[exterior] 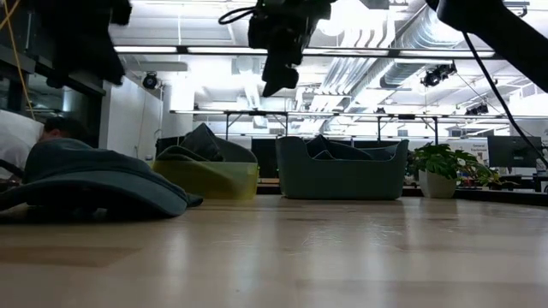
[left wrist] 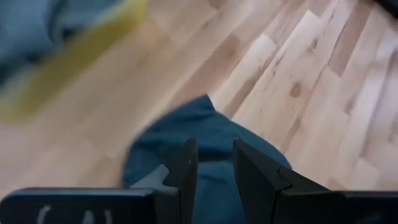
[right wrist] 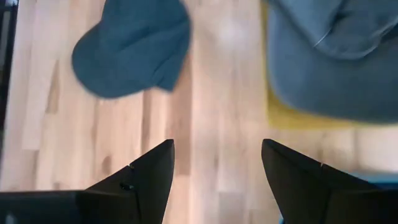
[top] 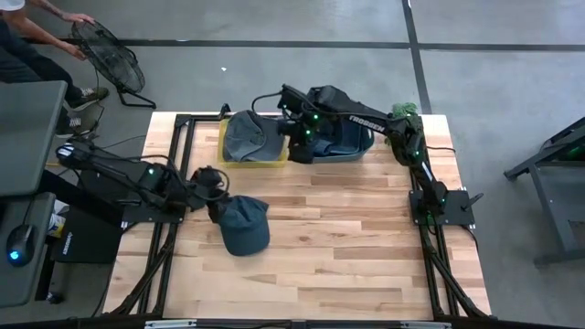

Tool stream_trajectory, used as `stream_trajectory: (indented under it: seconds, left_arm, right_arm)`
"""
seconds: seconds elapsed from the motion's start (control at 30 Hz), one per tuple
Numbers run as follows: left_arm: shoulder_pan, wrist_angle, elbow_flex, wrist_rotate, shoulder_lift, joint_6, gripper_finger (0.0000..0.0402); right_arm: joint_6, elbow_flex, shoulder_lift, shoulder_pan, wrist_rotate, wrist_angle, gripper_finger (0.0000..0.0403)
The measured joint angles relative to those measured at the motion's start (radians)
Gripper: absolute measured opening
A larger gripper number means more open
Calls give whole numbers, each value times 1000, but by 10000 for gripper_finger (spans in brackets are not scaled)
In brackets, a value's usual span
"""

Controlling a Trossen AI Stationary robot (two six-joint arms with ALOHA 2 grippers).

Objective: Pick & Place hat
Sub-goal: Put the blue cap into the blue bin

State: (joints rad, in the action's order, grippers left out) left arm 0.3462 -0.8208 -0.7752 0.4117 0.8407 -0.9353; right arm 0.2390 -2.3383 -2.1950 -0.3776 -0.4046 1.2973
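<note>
Blue hat (top: 244, 226) lies flat, brim toward the front table (top: 347, 247) edge.

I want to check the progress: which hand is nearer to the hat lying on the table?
The left hand: it is well above the hat. The right hand, open, is far off, near the yellow bin and the dark bin.

A dark teal hat (exterior: 103, 184) lies flat on the wooden counter (exterior: 342, 257). Behind stand a yellow bin (exterior: 210, 181) and a dark bin (exterior: 341, 180); a tool (exterior: 278, 51) hangs overhead.
</note>
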Motion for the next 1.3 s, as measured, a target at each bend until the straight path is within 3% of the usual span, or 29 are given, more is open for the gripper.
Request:
stream_trajectory:
  seconds: [0.2,0.4,0.53,0.73,0.93,1.1,1.3]
  left_arm:
    - [63,64,151,12,-30,-264,99]
    - [74,-97,165,20,-34,-595,99]
    - [74,-176,165,-11,-20,-731,99]
    - [74,-169,165,-72,-5,-772,99]
    - [74,-142,165,-92,-4,-763,99]
    - [74,-108,165,-138,-4,-743,114]
    - [73,-31,164,-158,3,-723,173]
  right_arm:
    - [-19,0,5,33,-6,110,236]
    - [1,38,58,56,-23,132,236]
    - [13,165,138,59,-22,97,236]
    - [-25,543,390,55,-21,-93,236]
    - [-162,936,675,77,15,-401,236]
    - [-254,1140,830,118,58,-542,236]
    - [-326,1306,944,152,63,-639,236]
